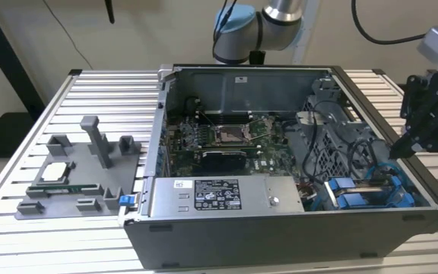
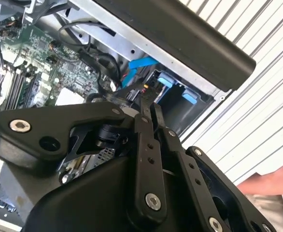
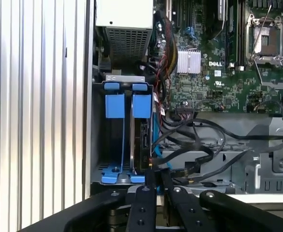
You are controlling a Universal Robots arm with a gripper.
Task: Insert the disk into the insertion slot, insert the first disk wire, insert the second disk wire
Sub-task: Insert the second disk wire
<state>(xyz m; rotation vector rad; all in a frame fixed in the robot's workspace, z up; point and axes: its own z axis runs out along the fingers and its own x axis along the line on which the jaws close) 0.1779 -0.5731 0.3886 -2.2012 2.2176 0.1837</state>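
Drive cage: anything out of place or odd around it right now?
Nothing looks damaged at the drive cage. One oddity: a person's hand shows beside the case, near the gripper, whose closed fingers hang over the loose black cables.

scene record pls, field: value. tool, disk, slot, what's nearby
tool: over the case's corner at the exterior view's right, fingertips together
disk: sits in the slot, on edge, blue carrier around it
insertion slot: grey cage, blue tabs
cables: black, looped beside the cage
power supply: grey box beside the cage
motherboard: CPU socket open
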